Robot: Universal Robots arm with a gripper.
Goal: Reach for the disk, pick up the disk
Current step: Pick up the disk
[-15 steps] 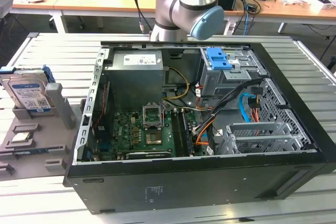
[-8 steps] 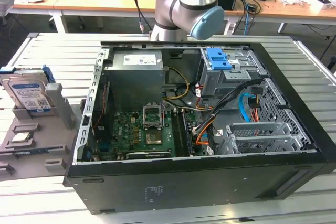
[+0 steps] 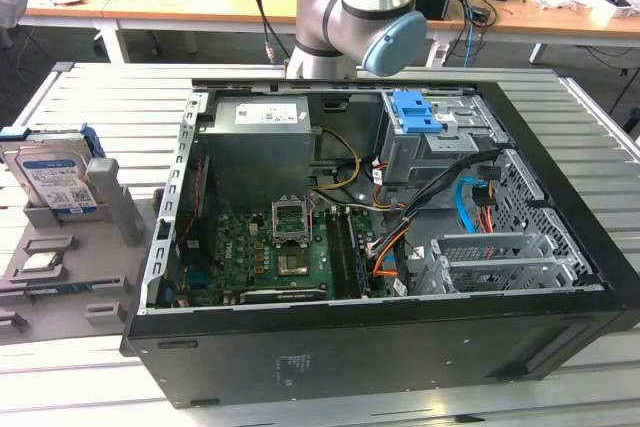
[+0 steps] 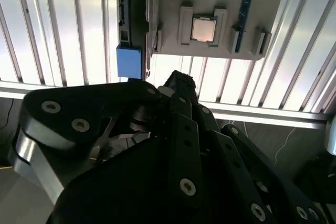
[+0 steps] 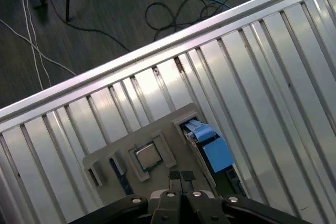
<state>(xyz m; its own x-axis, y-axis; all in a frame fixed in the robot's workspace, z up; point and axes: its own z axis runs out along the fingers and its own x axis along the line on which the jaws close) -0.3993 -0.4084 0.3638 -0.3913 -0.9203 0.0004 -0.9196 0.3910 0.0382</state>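
The disk [image 3: 55, 182] stands upright on its edge in a grey holder [image 3: 60, 287] at the exterior view's left, white-and-blue label facing out, blue rails on its sides. In both wrist views I look down on it edge-on, and its blue rail end [image 5: 212, 148] [image 4: 128, 61] sticks out beside the holder [image 5: 157, 129]. My gripper [image 5: 181, 178] hangs high above the holder, shut with nothing between its fingers. It is apart from the disk. Its dark body and linkages [image 4: 178, 145] are seen in the second wrist view.
A small square silver chip [image 5: 148, 156] [image 4: 203, 29] lies in a slot of the holder next to the disk. An open black computer case [image 3: 400, 247] with a fixed blue latch [image 3: 417, 112] stands on the slatted metal table [image 3: 90, 97]. The table edge [image 5: 131, 59] and floor cables are near the holder.
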